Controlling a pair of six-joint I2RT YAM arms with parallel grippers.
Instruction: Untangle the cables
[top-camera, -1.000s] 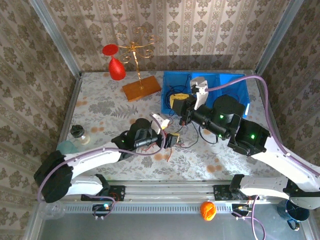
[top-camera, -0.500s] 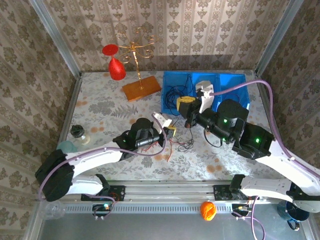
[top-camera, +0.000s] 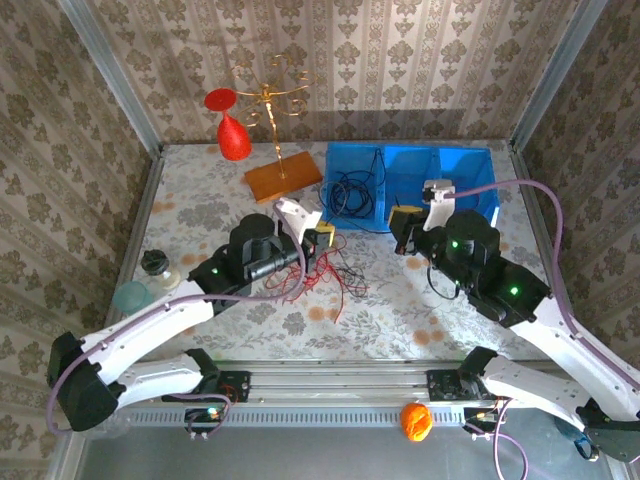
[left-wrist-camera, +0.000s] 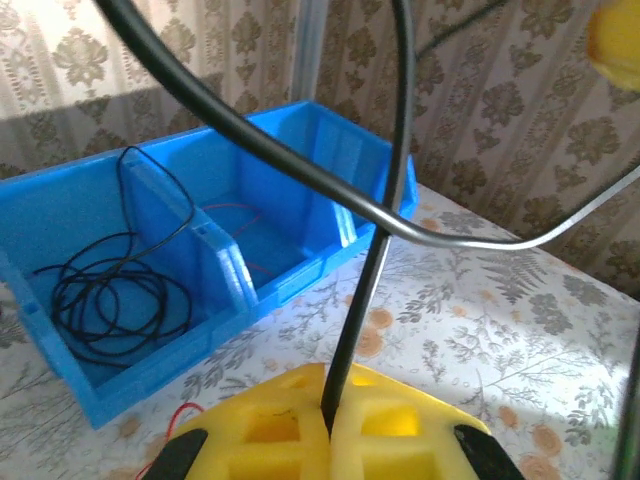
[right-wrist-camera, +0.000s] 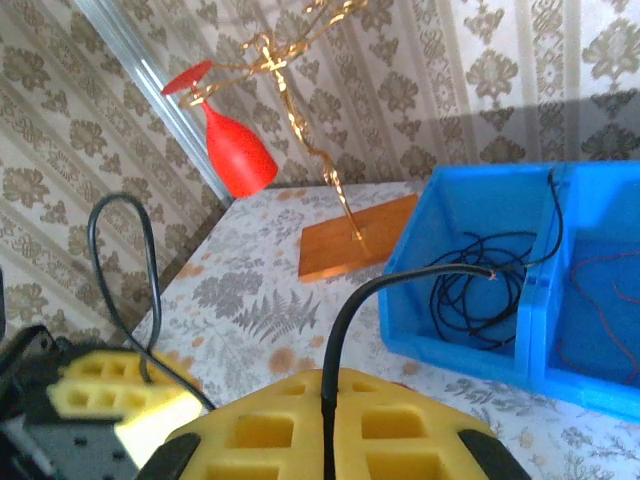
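My left gripper (top-camera: 322, 238) (left-wrist-camera: 330, 420) is shut, its yellow pads pinching a black cable (left-wrist-camera: 372, 240) that rises and arcs overhead. My right gripper (top-camera: 405, 218) (right-wrist-camera: 326, 420) is also shut on a black cable (right-wrist-camera: 340, 330), whose bare end curls toward the blue bin (right-wrist-camera: 470, 355). A loose spread of red cables (top-camera: 322, 276) lies on the table below the left gripper. In the blue bin (top-camera: 470, 160), a coiled black cable (top-camera: 350, 192) (left-wrist-camera: 110, 300) lies in the left compartment and a red cable (right-wrist-camera: 600, 320) in the compartment beside it.
A wooden base with a gold stand (top-camera: 283, 178) and a red glass (top-camera: 232, 135) sit at the back left. A small dark-lidded jar (top-camera: 157, 266) and a pale round object (top-camera: 130, 295) stand near the left edge. An orange object (top-camera: 415, 420) lies beyond the front rail.
The left gripper has shut on the black cable and risen toward the back. The right gripper has pulled away to the right. The red cables have spread out on the table.
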